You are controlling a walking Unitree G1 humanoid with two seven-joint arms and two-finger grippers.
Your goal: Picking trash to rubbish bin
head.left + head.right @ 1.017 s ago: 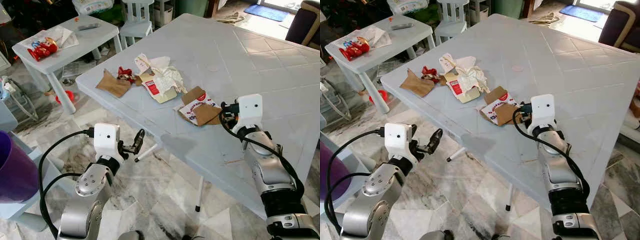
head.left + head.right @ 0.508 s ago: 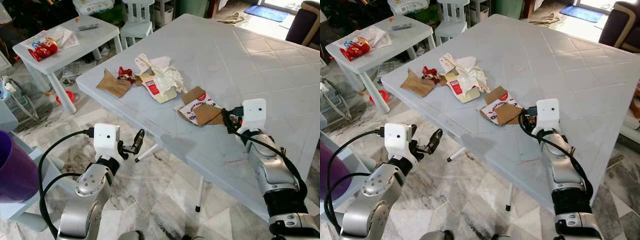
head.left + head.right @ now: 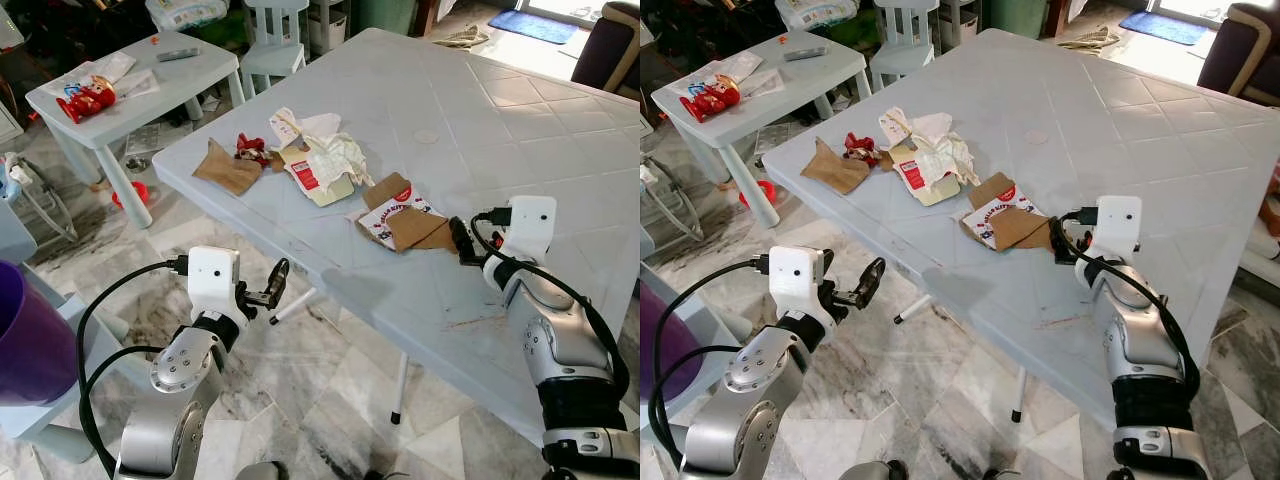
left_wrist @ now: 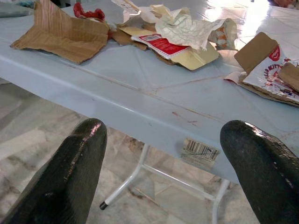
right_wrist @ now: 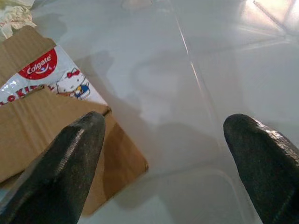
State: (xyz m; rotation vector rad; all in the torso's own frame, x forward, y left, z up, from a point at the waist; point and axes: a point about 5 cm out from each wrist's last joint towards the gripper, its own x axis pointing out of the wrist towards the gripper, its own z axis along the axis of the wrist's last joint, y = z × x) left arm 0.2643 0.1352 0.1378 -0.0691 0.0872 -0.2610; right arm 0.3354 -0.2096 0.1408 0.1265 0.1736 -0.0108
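The right gripper should slide low along the white table and get one finger under the flat toothpaste box, then pinch its edge. Its fingers are wide apart, right beside the box's brown flap. The right arm reaches over the table. The left gripper is open too, just off the table edge, away from the box.
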